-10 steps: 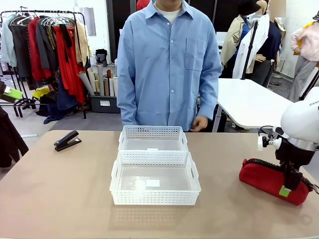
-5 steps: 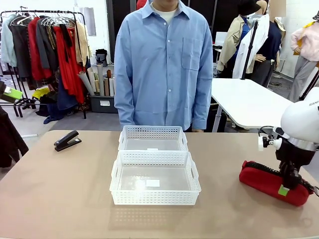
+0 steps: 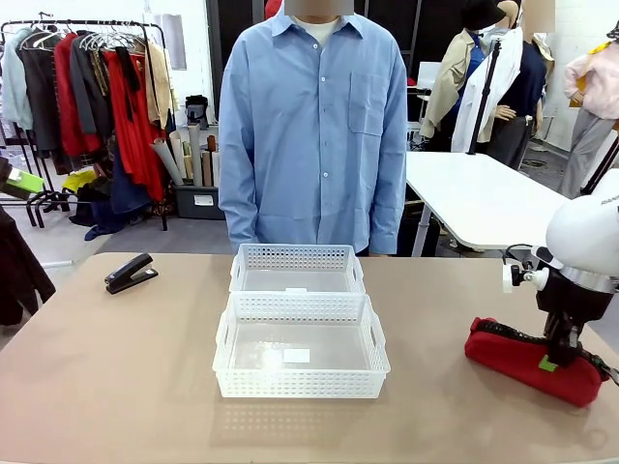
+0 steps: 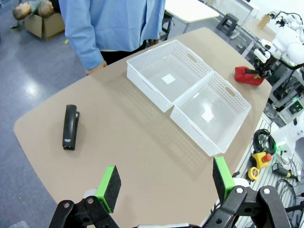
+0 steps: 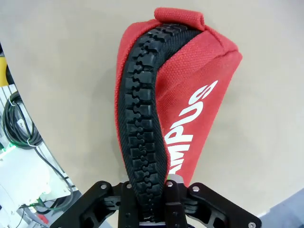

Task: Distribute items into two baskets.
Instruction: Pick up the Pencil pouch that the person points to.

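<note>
The red pouch (image 3: pixel 527 360) lies on the tabletop (image 3: pixel 126 367) at the robot's right, well apart from the baskets. The right end effector (image 3: pixel 549 365) comes straight down on it, its fingers pinched together on the pouch's black zipper (image 5: pixel 142 118), which runs along the top ridge. White lettering (image 5: pixel 190 123) on the pouch's side reads "MPUS"; the start of the word is hidden behind the fingers.

The near basket (image 3: pixel 300 384) and the far basket (image 3: pixel 296 253) sit in the middle of the tabletop, one behind the other, with their long sides touching. Each has a small white label (image 3: pixel 296 356) on its floor, too small to read. The near basket's right wall, with its handle cut-out, faces the pouch.

The stapler (image 3: pixel 131 274) lies at the far left of the tabletop, well apart from both baskets. In the left wrist view it has a pale mark on top that cannot be read.

The left end effector (image 4: pixel 166 173) hangs above the tabletop with its green pads (image 4: pixel 109 187) wide apart and nothing between them.

A person in a blue shirt (image 3: pixel 314 126) stands at the far edge, just behind the far basket. Behind are a clothes rack (image 3: pixel 87 87) at the left and a white table (image 3: pixel 484 198) at the right. Beside the tabletop, cables and a yellow box with a red button (image 4: pixel 260 159) lie on a white slatted surface.
</note>
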